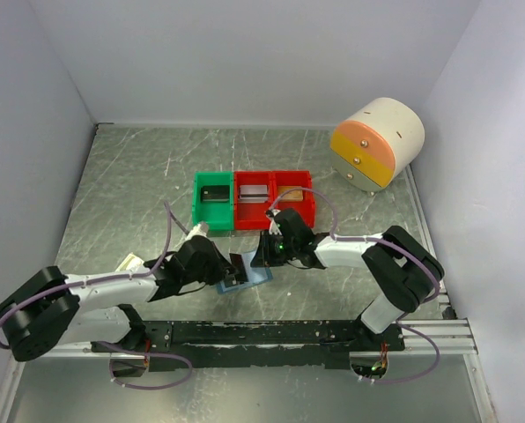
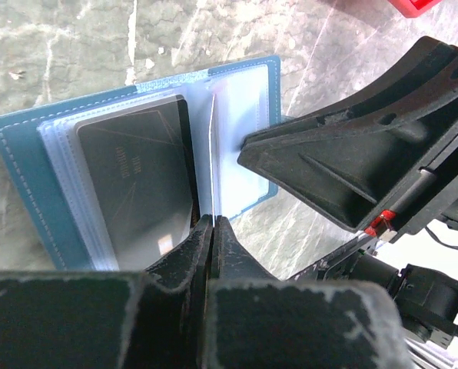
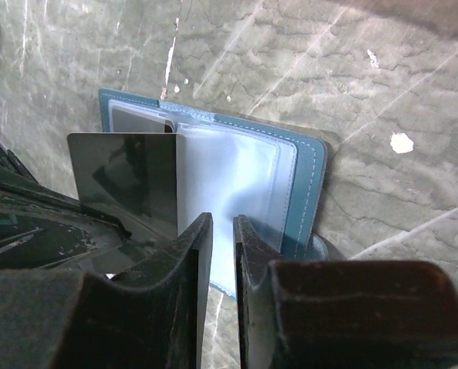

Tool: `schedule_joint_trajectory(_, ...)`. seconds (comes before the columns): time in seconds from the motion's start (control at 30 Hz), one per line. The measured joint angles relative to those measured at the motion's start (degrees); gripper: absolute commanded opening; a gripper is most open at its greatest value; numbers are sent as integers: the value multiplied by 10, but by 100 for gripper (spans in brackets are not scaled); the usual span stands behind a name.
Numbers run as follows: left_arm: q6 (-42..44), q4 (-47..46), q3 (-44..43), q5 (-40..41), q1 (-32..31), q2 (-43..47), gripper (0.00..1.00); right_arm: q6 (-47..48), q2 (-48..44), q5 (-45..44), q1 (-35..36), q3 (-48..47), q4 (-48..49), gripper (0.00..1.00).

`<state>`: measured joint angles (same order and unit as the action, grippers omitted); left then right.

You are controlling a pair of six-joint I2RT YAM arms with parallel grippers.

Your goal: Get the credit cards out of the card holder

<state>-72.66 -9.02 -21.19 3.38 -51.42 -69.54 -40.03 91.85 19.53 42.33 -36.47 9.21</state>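
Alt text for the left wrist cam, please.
The left gripper is shut on a thin card seen edge-on, standing above the open blue card holder on the marbled table. A dark grey card sits in a clear sleeve on its left page; the right gripper reaches over the right page.

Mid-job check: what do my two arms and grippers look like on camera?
The left arm and right arm share white links, bulky black joints and looping lilac cables. The left gripper and right gripper are black, with flat, scuffed wedge fingers.
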Motion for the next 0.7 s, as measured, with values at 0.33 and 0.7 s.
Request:
schedule_joint_trajectory(0.33, 66, 64, -23, 9, 0, 48, 7, -1, -107, -9, -2, 46, 10, 46)
schedule_joint_trajectory(0.7, 158, 141, -57, 45, 0, 167, 7, 0, -241, -36, -3, 122, 109, 61)
